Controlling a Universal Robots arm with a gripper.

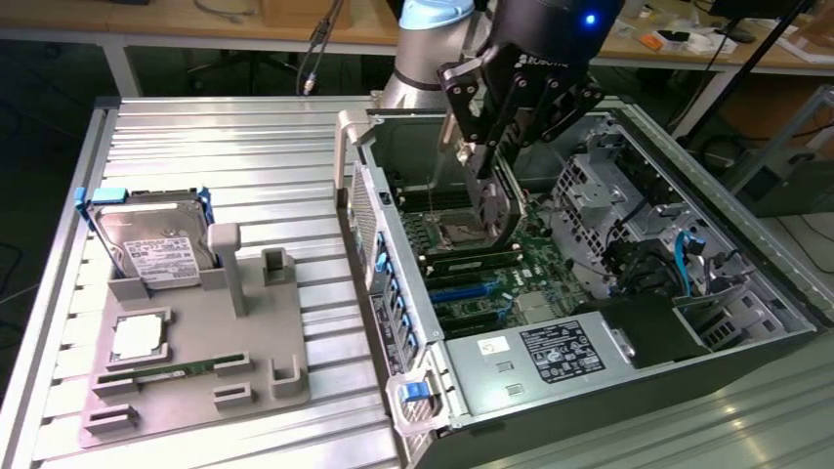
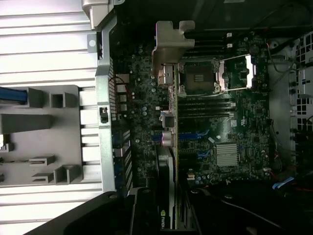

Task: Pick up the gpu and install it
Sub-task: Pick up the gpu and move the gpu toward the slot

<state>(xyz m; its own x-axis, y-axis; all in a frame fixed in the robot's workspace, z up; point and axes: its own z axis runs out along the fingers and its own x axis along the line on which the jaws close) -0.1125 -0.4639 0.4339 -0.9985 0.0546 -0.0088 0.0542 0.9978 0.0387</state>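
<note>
The gpu [image 1: 501,207] hangs edge-down over the open computer case [image 1: 391,254], well above the motherboard [image 1: 489,278] near the CPU socket [image 1: 464,233]. My gripper [image 1: 493,161] is shut on its upper edge. In the wrist view the gpu [image 2: 168,147] appears edge-on, its silvery end bracket [image 2: 171,41] pointing toward the case's rear wall [image 2: 105,98]. The card hovers over the motherboard [image 2: 215,122] beside the blue slots [image 2: 193,137].
On the grey fixture [image 1: 195,322] at the exterior view's left stand a hard drive [image 1: 154,244], a CPU chip [image 1: 137,337] and a green memory stick [image 1: 176,369]. In the case, a power supply [image 1: 561,352] and drive cages [image 1: 612,205] border the motherboard.
</note>
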